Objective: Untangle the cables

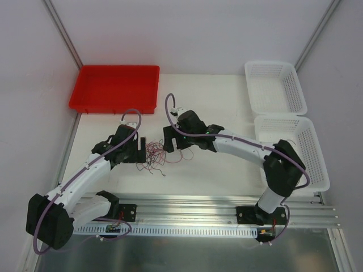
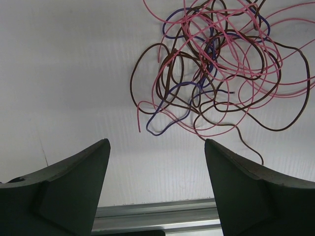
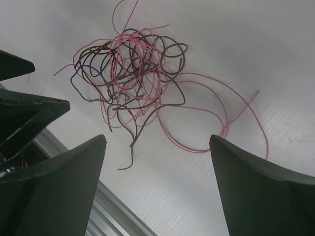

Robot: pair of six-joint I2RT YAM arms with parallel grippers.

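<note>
The cables (image 1: 155,154) lie as one small tangle of pink, brown-black and purple wires on the white table, between my two grippers. In the left wrist view the tangle (image 2: 216,64) sits ahead and to the right of my left gripper (image 2: 156,142), whose jaws stand wide apart with only bare table between them. The right wrist view shows the same bunch (image 3: 130,73) ahead and to the left of my right gripper (image 3: 157,137), also open and holding nothing. A long pink loop (image 3: 224,105) trails out to the right. In the top view the left gripper (image 1: 139,148) and right gripper (image 1: 173,141) flank the tangle.
A red tray (image 1: 116,88) stands at the back left. Two white baskets (image 1: 275,85) (image 1: 300,150) line the right side. An aluminium rail (image 1: 187,212) runs along the table's near edge. The left gripper's fingers (image 3: 29,105) show at the left of the right wrist view.
</note>
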